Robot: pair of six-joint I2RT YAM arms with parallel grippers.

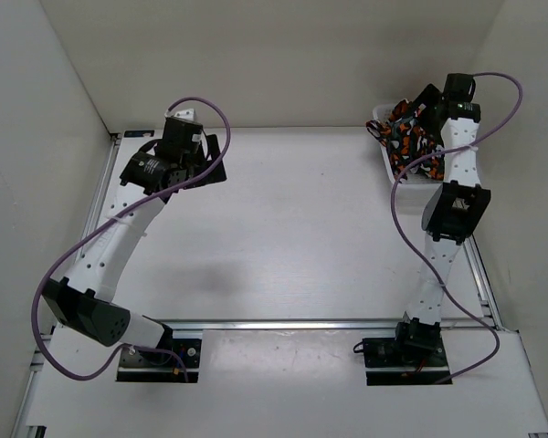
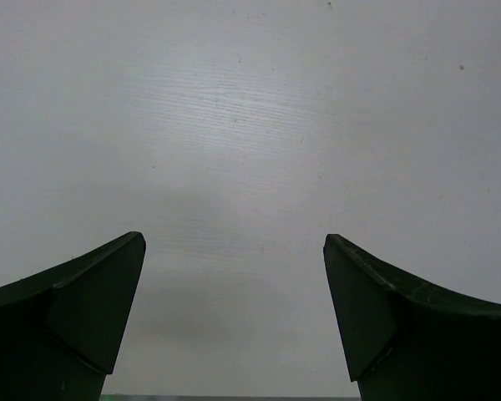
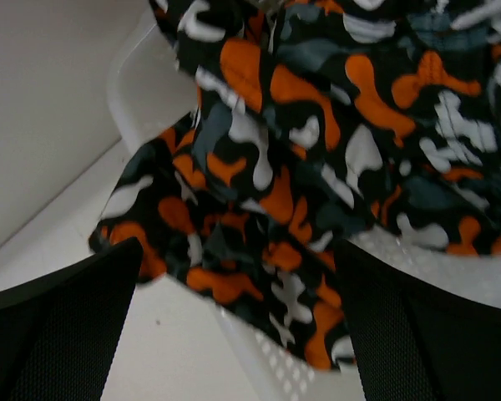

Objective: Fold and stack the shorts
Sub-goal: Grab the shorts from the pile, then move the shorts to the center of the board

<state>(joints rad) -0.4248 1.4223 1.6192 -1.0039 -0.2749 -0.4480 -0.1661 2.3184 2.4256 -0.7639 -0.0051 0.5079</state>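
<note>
White laminate tabletop (image 1: 283,246), white walls on three sides. Both arm bases sit at the bottom edge of the overhead frame.

Left arm: runs up the left side of the overhead view. We note the left gripper (image 2: 234,244) hovering over bare table in the upper left. In its wrist view the two dark fingers are spread wide, with only tabletop between them. It holds nothing.

Right arm: stretched to the upper right corner of the overhead view. The right gripper (image 3: 238,246) is also spread wide and empty, poised just above the soft orange, white, grey and black camouflage-print shorts (image 3: 317,125). The shorts are heaped in a white plastic mesh basket (image 3: 263,355). One flap drapes over the rim toward the lower left of the wrist frame. We cannot tell how many pairs make up the heap.

Step in hand, as we judge it: the first pick. Nothing is yet laid out, folded or stacked.

Next move, in our view:
- lower the right claw onto the draped flap
- pinch one edge only
- lift it clear of the rim
- carry it to the middle of the table, within the left arm's reach

Risks: snagging a second pair, or dragging the basket along.
</note>
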